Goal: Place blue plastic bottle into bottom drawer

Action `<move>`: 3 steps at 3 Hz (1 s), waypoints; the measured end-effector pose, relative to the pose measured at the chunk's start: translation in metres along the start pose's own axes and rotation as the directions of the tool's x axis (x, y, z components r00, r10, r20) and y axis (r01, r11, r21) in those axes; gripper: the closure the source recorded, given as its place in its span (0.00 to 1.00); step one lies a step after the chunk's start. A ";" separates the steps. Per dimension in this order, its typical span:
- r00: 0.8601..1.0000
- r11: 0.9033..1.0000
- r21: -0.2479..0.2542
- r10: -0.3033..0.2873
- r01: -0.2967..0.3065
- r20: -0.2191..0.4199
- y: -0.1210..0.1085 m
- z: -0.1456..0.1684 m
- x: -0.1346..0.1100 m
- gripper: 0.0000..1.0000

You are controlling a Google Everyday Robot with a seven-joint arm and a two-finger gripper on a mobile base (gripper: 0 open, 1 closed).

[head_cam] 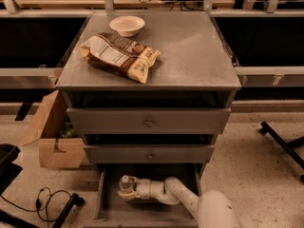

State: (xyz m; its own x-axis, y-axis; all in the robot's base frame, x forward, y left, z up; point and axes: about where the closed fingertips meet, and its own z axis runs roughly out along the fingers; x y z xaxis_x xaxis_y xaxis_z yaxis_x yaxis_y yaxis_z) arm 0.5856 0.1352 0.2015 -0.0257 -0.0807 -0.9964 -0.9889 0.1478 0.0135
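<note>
Below, pincer [127, 192] in bottom drawer [142, 211]

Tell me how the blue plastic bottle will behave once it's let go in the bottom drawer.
The blue plastic bottle, held upright by the tool inside the bottom drawer, looks small and clear, so probably light. It is narrow for its height, so it may tip if nudged. Its round body would likely roll on the flat drawer floor.

white arm [183, 196] stretched low, claw [129, 190] gripping blue plastic bottle [125, 183]
</note>
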 end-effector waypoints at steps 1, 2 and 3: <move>1.000 1.000 0.000 -0.002 0.002 -0.002 -0.002 0.002 0.002 0.82; 1.000 1.000 0.000 -0.002 0.002 -0.002 -0.002 0.002 0.002 0.59; 1.000 1.000 0.000 -0.002 0.002 -0.002 -0.002 0.002 0.002 0.36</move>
State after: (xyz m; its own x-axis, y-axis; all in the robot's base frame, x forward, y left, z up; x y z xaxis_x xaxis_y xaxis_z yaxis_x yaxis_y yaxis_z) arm 0.5874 0.1371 0.1990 -0.0241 -0.0828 -0.9963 -0.9889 0.1480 0.0116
